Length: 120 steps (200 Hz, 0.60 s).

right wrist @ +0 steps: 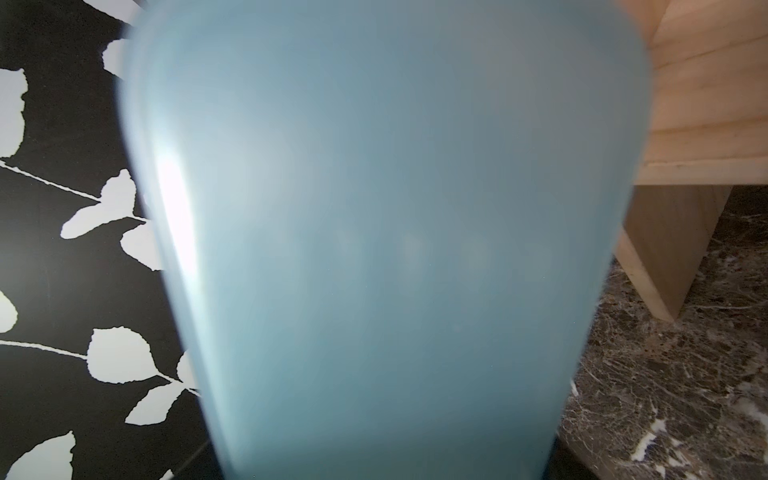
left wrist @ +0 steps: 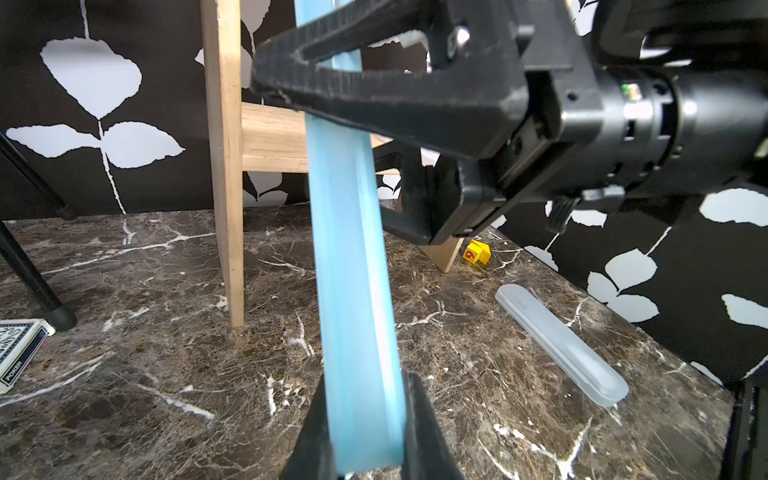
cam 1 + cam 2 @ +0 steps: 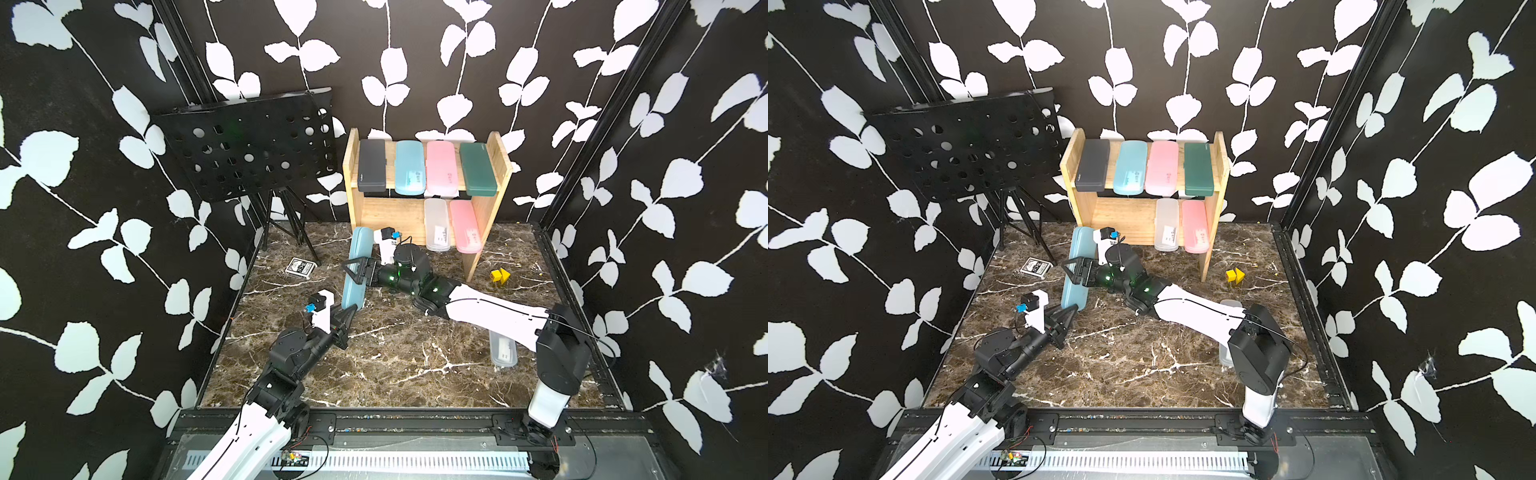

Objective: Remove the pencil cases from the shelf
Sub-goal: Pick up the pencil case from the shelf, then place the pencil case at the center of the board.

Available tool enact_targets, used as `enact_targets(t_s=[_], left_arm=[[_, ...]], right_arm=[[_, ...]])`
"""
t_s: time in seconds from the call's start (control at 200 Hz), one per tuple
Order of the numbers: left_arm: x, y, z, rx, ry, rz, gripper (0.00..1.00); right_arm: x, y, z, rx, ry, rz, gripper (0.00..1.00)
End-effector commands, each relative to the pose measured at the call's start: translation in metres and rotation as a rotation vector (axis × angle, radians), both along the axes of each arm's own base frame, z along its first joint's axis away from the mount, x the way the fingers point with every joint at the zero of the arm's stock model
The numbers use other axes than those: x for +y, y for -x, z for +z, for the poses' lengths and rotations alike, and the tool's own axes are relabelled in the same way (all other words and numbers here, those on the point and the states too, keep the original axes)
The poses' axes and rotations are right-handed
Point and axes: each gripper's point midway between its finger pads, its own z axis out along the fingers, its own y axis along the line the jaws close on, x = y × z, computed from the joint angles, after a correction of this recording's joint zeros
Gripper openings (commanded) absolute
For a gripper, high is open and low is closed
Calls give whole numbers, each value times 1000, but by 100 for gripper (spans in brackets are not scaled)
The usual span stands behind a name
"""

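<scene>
The blue case (image 3: 352,293) (image 3: 1074,289) (image 2: 353,270) (image 1: 374,249) is a long, slim box of frosted light-blue plastic with rounded ends. It is blurred in both wrist views. It is off the shelf (image 3: 494,166) (image 3: 1221,166) and slants above the surface (image 3: 395,365). Its far end is up by the empty left half of the lower tier and its near end points toward the robot. The left jaws stand narrow, clamped on the near end, with a finger (image 2: 419,424) pressed to each long side. The right jaws stand wide astride its middle. I cannot tell whether they press on it.

Six cases lie on the shelf. On the top tier, from the left, are the black case (image 3: 372,166), teal case (image 3: 410,168), upper pink case (image 3: 442,170) and green case (image 3: 478,170), all overhanging the front edge. On the right half of the lower tier, the clear case (image 3: 436,224) and lower pink case (image 3: 465,226) poke out in front. A loose clear case (image 3: 503,349) (image 2: 561,340) lies flat on the surface, partly hidden under the right arm (image 3: 494,309) in both top views.

That arm reaches across the front of the shelf, its wrist before the shelf's left half. A card box (image 3: 300,267) lies by the legs of the music stand (image 3: 249,145), to the left of the shelf. A yellow block (image 3: 500,276) sits near the shelf's right leg.
</scene>
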Motion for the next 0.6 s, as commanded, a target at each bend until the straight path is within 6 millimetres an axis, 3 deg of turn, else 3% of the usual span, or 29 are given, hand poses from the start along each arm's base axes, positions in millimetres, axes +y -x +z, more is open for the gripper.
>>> enact_targets(t_s=[0.0,0.03,0.09,0.12,0.21,0.3,0.32,0.35,0.37,0.465,0.595], left_arm=[[2,0,6,-16,24,15,55],[4,-1,5,-8,22,27,72],[8,-3,4,4,17,53,93],[9,-4,4,8,14,63,98],[12,-5,6,7,6,79,99],[15,-7,6,11,2,100,99],[16,-7,6,13,0,106,99],[16,-8,6,13,-1,108,99],[17,-8,5,16,-3,111,99],[18,-10,2,27,-1,123,99],[15,-14,-5,55,6,120,99]], right_arm=[[-1,4,14,-46,5,13,67],[-5,4,9,-39,33,6,67],[-16,4,1,-30,107,-8,66],[-24,5,-6,-18,157,-12,66],[-61,5,-34,50,310,-36,65],[-115,9,-77,154,504,-75,63],[-127,12,-92,189,557,-79,63],[-148,14,-90,200,588,-99,63],[-163,20,-108,236,644,-106,63],[-222,35,-144,339,799,-160,63],[-282,55,-182,476,957,-204,64]])
